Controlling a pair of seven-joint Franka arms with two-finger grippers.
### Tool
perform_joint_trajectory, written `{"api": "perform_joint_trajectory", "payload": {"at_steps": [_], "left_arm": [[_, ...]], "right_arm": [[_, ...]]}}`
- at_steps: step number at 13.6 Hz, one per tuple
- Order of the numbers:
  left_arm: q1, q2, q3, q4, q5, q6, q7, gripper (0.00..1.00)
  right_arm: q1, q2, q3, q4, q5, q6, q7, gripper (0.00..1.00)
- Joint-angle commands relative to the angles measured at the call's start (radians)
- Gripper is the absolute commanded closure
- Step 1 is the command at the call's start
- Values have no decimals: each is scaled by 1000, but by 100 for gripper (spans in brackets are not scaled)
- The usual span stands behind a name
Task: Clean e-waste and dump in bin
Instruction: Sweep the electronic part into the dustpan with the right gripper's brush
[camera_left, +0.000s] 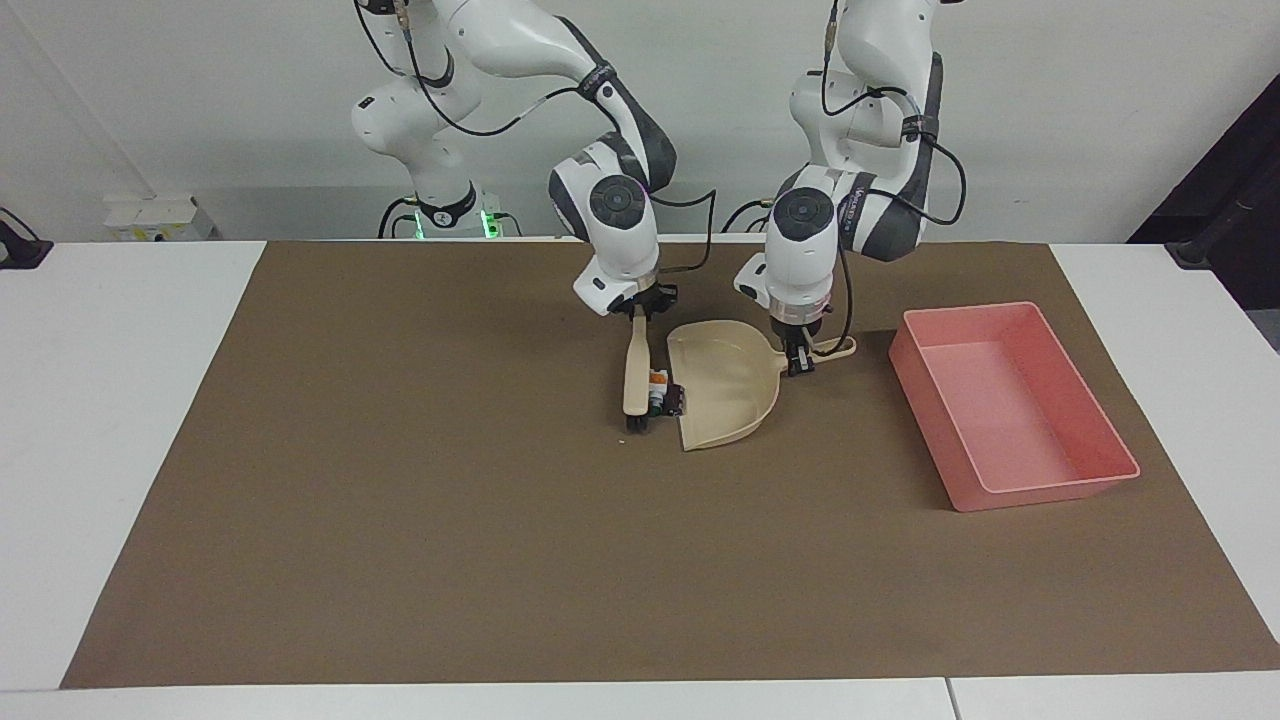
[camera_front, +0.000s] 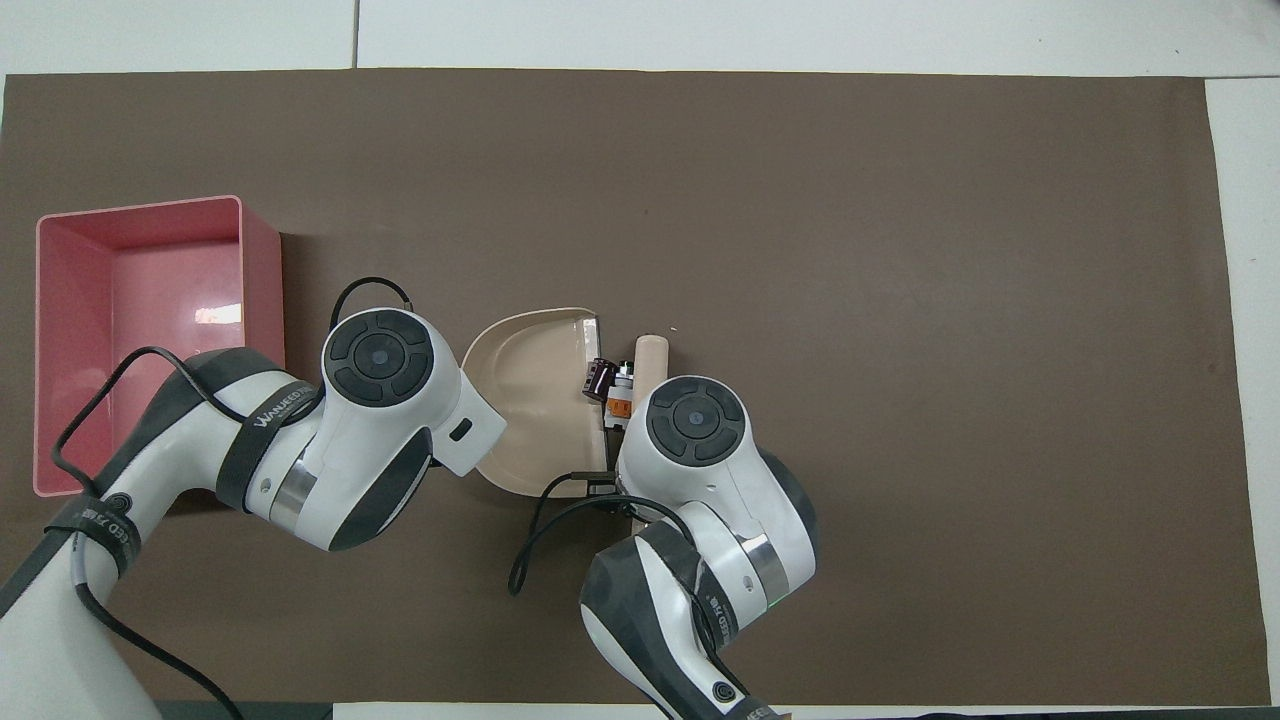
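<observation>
My right gripper (camera_left: 640, 311) is shut on the handle of a beige brush (camera_left: 635, 372) whose bristles rest on the mat. The brush presses the e-waste against the open lip of the beige dustpan (camera_left: 728, 388). The white block with orange and green marks (camera_left: 657, 384) touches the brush. The dark block (camera_left: 677, 400) sits at the lip, and in the overhead view it (camera_front: 598, 378) lies partly on the lip of the dustpan (camera_front: 525, 395), with the white block (camera_front: 620, 396) beside it. My left gripper (camera_left: 797, 363) is shut on the dustpan's handle. The pink bin (camera_left: 1040, 492) is empty.
The bin stands on the brown mat (camera_left: 400, 500) toward the left arm's end of the table, about a hand's width from the dustpan handle; it also shows in the overhead view (camera_front: 138, 205). White table surface (camera_left: 110, 400) borders the mat.
</observation>
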Motion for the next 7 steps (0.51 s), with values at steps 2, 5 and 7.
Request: {"api": "perform_joint_trajectory", "payload": {"at_steps": [2,5,7], "left_arm": [[-15,1,11,0,24,-9,-22,100],[-15,1,11,0,24,-7,-21,100],[-15,1,11,0,24,-6,-18,100]], "right_arm": [[25,49,3,44,23,43,36,100],[30,50,3,50,47,51,39,100],[30,53,3,60,58,53,40,100]]}}
